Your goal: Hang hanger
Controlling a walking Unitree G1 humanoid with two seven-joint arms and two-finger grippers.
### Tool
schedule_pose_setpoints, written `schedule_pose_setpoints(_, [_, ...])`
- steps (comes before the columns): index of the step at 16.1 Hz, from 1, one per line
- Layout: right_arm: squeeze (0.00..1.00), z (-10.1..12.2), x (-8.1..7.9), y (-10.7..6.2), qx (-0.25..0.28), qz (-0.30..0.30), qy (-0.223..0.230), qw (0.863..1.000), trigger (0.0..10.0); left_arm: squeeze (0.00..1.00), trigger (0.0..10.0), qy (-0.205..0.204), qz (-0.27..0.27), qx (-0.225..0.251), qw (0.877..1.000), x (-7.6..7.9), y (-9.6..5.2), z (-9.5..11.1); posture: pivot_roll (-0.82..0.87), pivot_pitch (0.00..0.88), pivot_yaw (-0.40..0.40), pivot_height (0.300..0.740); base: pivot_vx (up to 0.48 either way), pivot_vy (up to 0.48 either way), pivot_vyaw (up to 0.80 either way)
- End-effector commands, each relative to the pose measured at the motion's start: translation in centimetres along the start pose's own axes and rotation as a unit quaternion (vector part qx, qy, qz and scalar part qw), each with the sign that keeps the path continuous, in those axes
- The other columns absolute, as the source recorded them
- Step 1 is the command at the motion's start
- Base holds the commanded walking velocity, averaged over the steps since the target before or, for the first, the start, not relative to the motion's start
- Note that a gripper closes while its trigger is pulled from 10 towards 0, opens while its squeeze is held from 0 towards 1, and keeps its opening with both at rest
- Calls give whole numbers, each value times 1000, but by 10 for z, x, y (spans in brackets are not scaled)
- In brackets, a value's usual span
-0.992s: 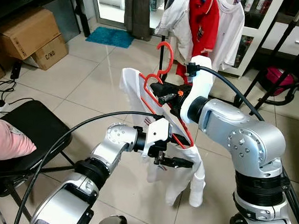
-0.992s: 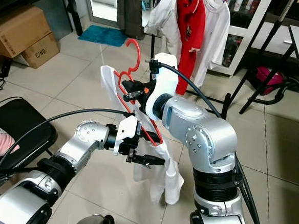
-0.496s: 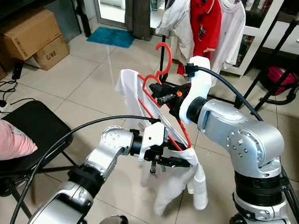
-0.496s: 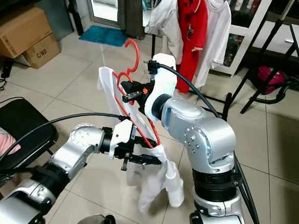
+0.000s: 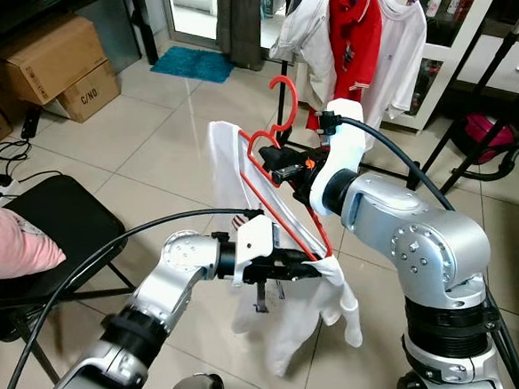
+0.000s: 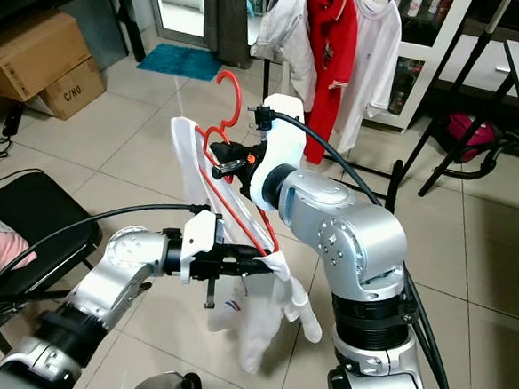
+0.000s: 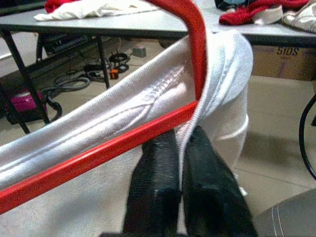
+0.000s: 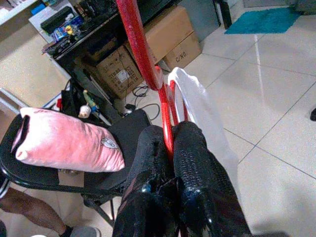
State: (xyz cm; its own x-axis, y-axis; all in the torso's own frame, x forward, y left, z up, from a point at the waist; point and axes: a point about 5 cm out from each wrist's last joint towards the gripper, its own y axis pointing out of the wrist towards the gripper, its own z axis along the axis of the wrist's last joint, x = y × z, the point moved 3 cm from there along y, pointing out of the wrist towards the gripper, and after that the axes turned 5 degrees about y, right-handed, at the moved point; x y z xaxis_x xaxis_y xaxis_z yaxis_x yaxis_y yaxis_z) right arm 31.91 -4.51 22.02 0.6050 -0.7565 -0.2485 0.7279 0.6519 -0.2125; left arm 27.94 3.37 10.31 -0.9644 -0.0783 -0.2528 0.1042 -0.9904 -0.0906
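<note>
A red plastic hanger [image 5: 285, 216] slants down in front of me, hook [image 5: 289, 97] uppermost. A white garment [image 5: 228, 170] is draped over it and hangs loose below [image 6: 258, 337]. My right gripper [image 5: 286, 171] is shut on the hanger's neck just under the hook; in its wrist view the fingers [image 8: 192, 163] pinch the red rod [image 8: 143, 54]. My left gripper [image 5: 306, 269] is at the hanger's low end, shut on the white cloth. In the left wrist view its fingers [image 7: 158, 182] clamp a fold of cloth [image 7: 222, 64] right under the red bar [image 7: 98, 153].
A rack of hung red and white shirts [image 5: 360, 32] stands straight ahead. A black chair [image 5: 57, 216] with a pink cushion [image 5: 7, 244] is at my left. Cardboard boxes [image 5: 60, 51] sit at the far left, black stand legs [image 5: 459, 146] at the right. Tiled floor lies between.
My left gripper has stayed at the hanger's low end, and the white cloth is now bunched over that end. The right gripper has held the hanger nearly still.
</note>
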Motion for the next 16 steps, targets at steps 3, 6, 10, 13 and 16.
schedule_pose_setpoints(3, [0,0,0,0,-1,-1,-3,1000,10000,0,0,1,-5,9,1000,4,-3,7,-66,75,84,740,0,0,0])
schedule_pose_setpoints(6, [0,-5,3,1,-14,-10,-5,1000,10000,0,0,4,-39,-3,999,16,-1,8,-69,70,83,740,0,0,0])
schedule_pose_setpoints(10, [0,-21,14,2,-47,-31,-14,998,10000,0,0,11,-61,-7,998,19,5,15,-68,64,80,740,0,0,0])
schedule_pose_setpoints(13, [0,-28,16,4,-63,-34,-35,997,10000,0,0,11,-61,-7,998,16,9,19,-66,65,80,740,0,0,0])
schedule_pose_setpoints(16, [0,-35,14,6,-76,-31,-53,995,10000,0,0,8,-55,-3,998,12,14,22,-62,71,78,740,0,0,0])
